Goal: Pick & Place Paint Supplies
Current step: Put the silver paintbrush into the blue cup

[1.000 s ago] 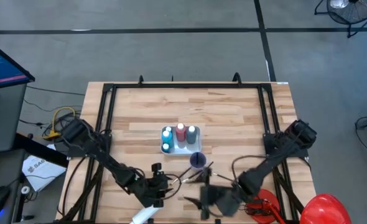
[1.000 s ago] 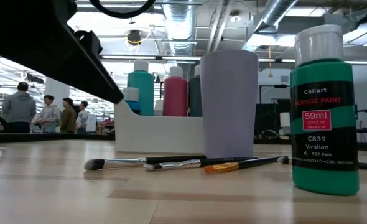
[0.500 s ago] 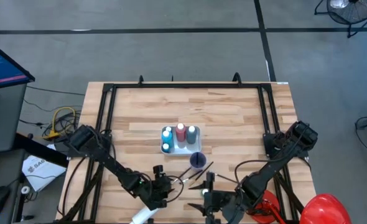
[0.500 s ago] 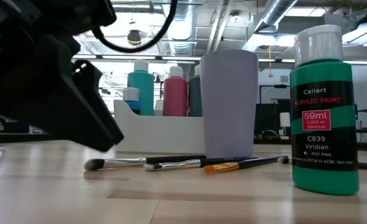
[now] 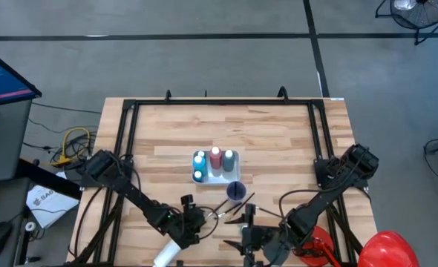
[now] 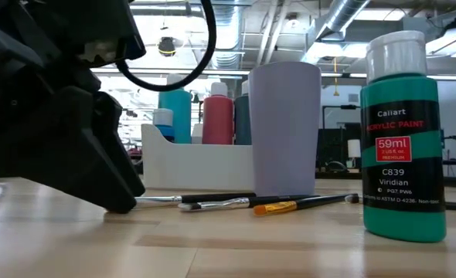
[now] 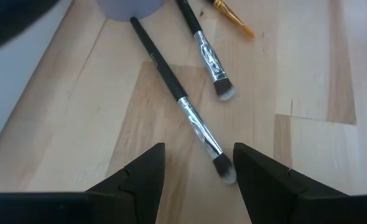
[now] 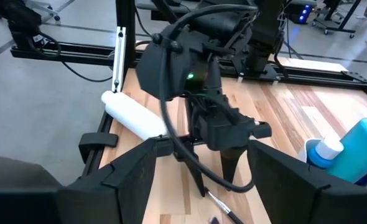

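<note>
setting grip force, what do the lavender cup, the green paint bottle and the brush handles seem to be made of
Lavender cup: likely matte plastic, judging by its even, dull, opaque wall. Green paint bottle: probably smooth plastic, slightly glossy, with a printed label and a white ribbed cap. Brush: the handle is black and smooth, painted wood or plastic, hard to tell; the shiny silver ferrule looks like metal, and the tip is soft bristles.

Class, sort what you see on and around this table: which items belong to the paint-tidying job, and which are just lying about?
Job items:
- brushes
- green paint bottle
- bottles in the white caddy
- lilac cup

Lying about:
- red dome
- white roll
- yellow cable
</note>
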Controlling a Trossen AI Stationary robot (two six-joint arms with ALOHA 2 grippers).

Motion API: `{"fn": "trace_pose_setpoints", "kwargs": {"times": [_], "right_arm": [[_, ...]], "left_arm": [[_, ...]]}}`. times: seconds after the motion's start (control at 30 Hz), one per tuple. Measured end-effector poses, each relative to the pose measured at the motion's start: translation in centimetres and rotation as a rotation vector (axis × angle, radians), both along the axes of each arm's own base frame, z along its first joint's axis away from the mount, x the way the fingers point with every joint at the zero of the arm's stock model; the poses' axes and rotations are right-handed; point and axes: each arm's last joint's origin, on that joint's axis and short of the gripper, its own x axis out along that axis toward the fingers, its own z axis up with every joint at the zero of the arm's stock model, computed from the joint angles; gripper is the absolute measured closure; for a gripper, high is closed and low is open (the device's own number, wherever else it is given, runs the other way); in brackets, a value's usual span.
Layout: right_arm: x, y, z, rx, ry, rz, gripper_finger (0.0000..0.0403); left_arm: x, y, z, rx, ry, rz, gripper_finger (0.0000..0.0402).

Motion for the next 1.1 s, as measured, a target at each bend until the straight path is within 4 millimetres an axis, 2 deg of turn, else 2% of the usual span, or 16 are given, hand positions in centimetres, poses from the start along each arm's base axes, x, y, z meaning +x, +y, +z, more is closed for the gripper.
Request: {"fn": "trace_pose_setpoints", "kwargs": {"times": [0.1, 0.23, 0.5, 0.97, 1.1], "right_arm": [[0.0, 0.0, 0.0, 0.001, 0.000, 0.001, 0.0159], [0.0, 0.0, 0.0, 0.001, 0.000, 0.001, 0.0159], [0.0, 0.0, -0.1, -0.007, 0.010, 0.003, 0.0159], [0.5, -1.1, -0.6, -0.048, 0.060, -0.022, 0.0159], [0.5, -1.5, -1.0, -0.038, 0.093, -0.047, 0.0159]], "left_arm": [[0.3, 0.4, 0.0, -0.018, 0.015, 0.003, 0.0230], [0.3, 0.6, -0.1, -0.022, 0.024, 0.007, 0.0264], [0.4, 0.8, -0.2, -0.025, 0.045, 0.005, 0.0388], [-0.1, 1.0, -0.1, -0.017, 0.069, 0.038, 0.0397], [-1.0, 0.8, 0.8, -0.011, 0.098, 0.012, 0.0398]]}}
